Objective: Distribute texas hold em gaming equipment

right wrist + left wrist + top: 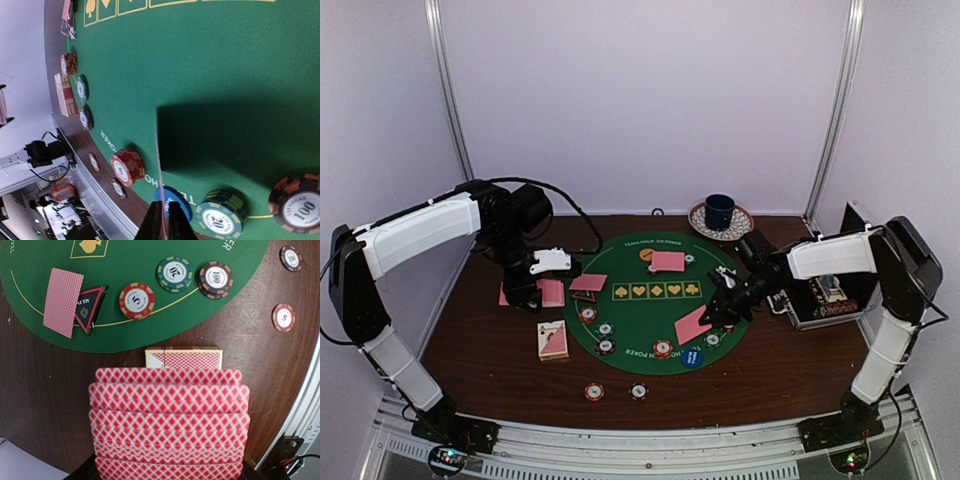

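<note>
While the left arm arched in from 9 o'clock on the desk [480, 340], the left pincer [527, 292] was clamped tight on a fan of pink-backed cards [169, 425] just off the green mat [640, 320]. At the mat's 4 o'clock the right arm reached low, right pincer [162, 222] pinched shut on a single card [159, 165]. Only the right wrist view showed that card edge-on near the blue button [176, 202]; only the left wrist view read the red chip [136, 300] as 5.
</note>
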